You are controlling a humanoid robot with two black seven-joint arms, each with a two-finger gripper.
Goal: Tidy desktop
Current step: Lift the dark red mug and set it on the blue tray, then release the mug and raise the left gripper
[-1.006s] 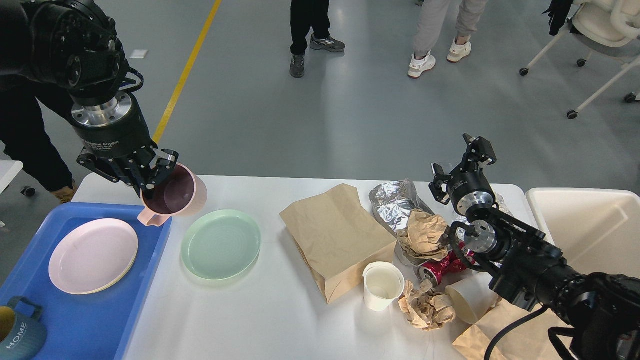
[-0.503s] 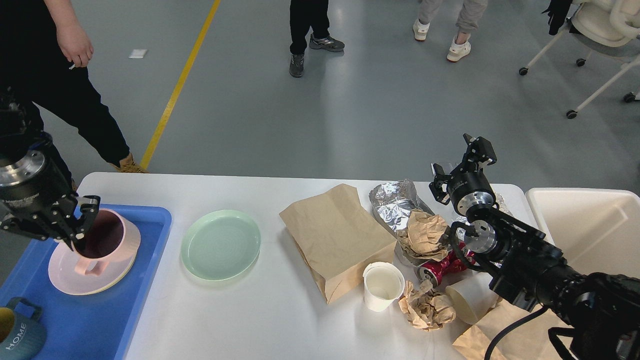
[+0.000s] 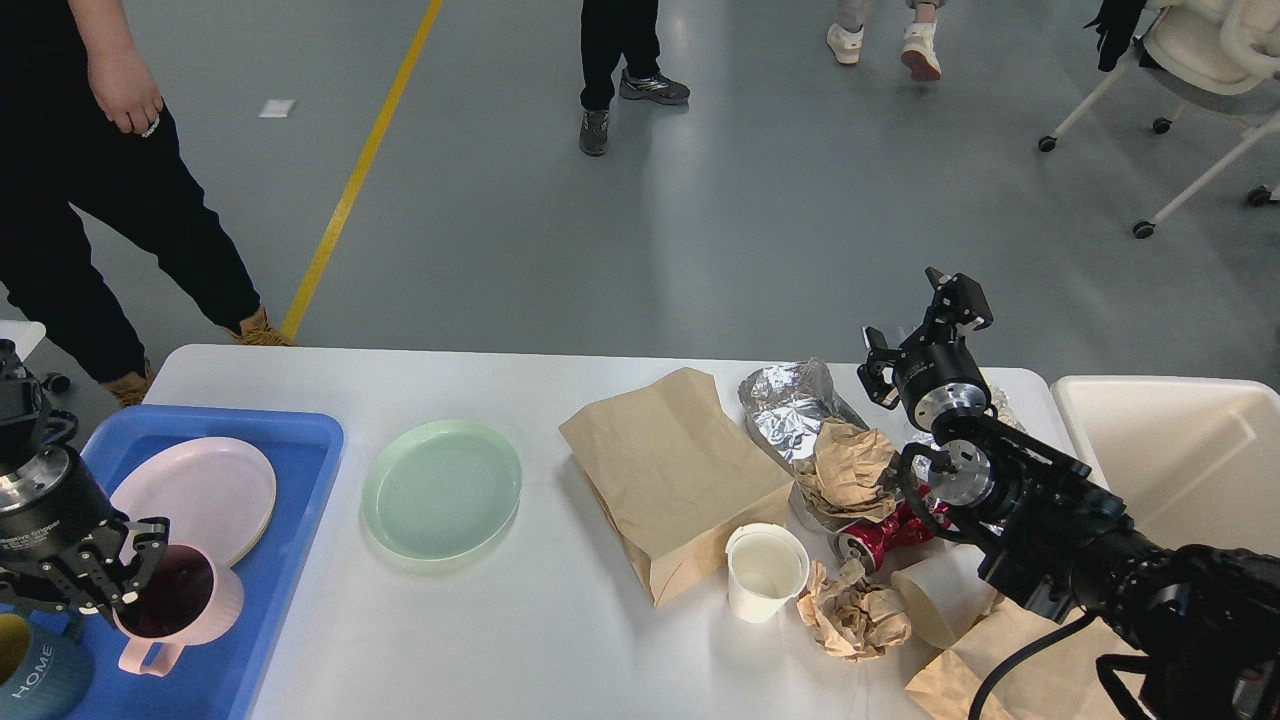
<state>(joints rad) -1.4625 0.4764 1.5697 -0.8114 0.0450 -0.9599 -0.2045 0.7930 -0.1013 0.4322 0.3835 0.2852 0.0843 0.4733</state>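
The white desktop (image 3: pixel 520 640) spans the view. My left gripper (image 3: pixel 122 590) is shut on the rim of a pink mug (image 3: pixel 185 605) and holds it over the near part of the blue tray (image 3: pixel 300 440), next to a blue-grey "HOME" mug (image 3: pixel 35 675). A pink plate (image 3: pixel 205 490) lies in the tray. A green plate (image 3: pixel 442 488) lies on the desktop. My right gripper (image 3: pixel 925 315) is raised above the desktop's far right edge, fingers apart and empty.
A brown paper bag (image 3: pixel 672 470), foil wrapper (image 3: pixel 790 400), crumpled brown paper (image 3: pixel 850 465), a red can (image 3: pixel 885 530), two white paper cups (image 3: pixel 765 570) and more paper (image 3: pixel 855 615) crowd the right. A cream bin (image 3: pixel 1180 450) stands at the right. People stand beyond the table.
My left gripper carried the pink mug from above the tray's far corner, over the pink plate, down to the tray's near part. The right arm has not moved.
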